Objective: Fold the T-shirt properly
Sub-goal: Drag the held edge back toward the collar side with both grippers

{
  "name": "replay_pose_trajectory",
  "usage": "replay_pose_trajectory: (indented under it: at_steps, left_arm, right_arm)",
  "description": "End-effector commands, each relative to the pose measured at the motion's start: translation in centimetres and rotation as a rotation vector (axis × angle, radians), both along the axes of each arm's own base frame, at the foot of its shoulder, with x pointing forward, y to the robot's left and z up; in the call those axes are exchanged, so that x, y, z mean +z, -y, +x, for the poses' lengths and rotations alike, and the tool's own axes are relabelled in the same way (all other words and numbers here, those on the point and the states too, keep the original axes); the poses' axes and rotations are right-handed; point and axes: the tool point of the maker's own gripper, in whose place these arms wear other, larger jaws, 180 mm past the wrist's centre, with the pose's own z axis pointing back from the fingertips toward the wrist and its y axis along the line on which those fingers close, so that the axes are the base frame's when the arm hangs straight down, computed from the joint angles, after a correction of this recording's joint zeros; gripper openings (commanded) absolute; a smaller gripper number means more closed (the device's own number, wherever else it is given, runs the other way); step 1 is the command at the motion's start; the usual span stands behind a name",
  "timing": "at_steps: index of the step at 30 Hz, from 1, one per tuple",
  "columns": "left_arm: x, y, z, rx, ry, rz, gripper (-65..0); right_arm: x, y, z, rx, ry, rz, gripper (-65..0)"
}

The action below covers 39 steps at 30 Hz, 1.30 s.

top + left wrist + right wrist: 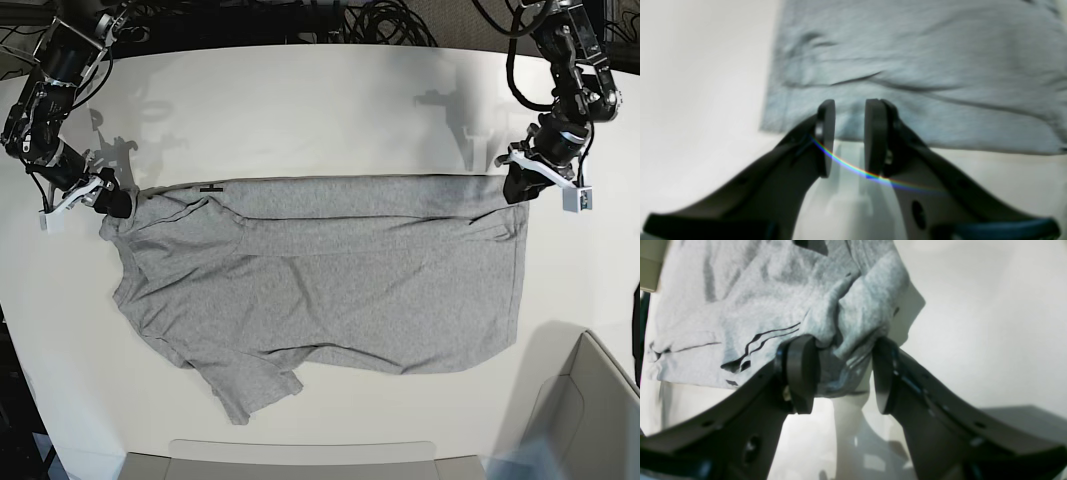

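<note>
The heather-grey T-shirt [330, 280] lies spread across the white table [300, 110], its far edge doubled over towards me, with a small black label [211, 187] on that edge. One sleeve [250, 385] sticks out at the near left. My left gripper [512, 188] is at the shirt's far right corner. In the left wrist view the left gripper [850, 106] is open, and the flat hem of the T-shirt [907, 66] lies just past the tips. My right gripper [843, 346] stands half open around a bunched fold of the T-shirt [756, 300] at the far left corner [112, 203].
A grey bin [590, 420] stands at the near right corner. A grey tray edge [300, 455] runs along the near side. Cables [380, 20] lie behind the table's far edge.
</note>
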Motion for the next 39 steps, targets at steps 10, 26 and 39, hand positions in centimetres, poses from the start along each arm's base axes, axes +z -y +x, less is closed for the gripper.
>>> replay_pose_trajectory:
  at_steps: [10,26,39]
  left_arm:
    - [-3.0,-4.8,-0.9,0.191,-0.043,-0.225,-33.3]
    - [-7.2,-4.7,0.0,0.16,-0.136,-0.226,-33.6]
    - [-8.5,-5.2,-0.9,0.177,-0.182,-0.242,-60.7]
  right_arm:
    - [0.1,1.6,-0.5,0.03,-0.032,-0.082,-37.1]
    - [0.1,1.7,-0.6,0.031,-0.034,-0.083,-37.4]
    - [-0.9,3.6,0.0,0.089,-0.153,-0.29,-65.0]
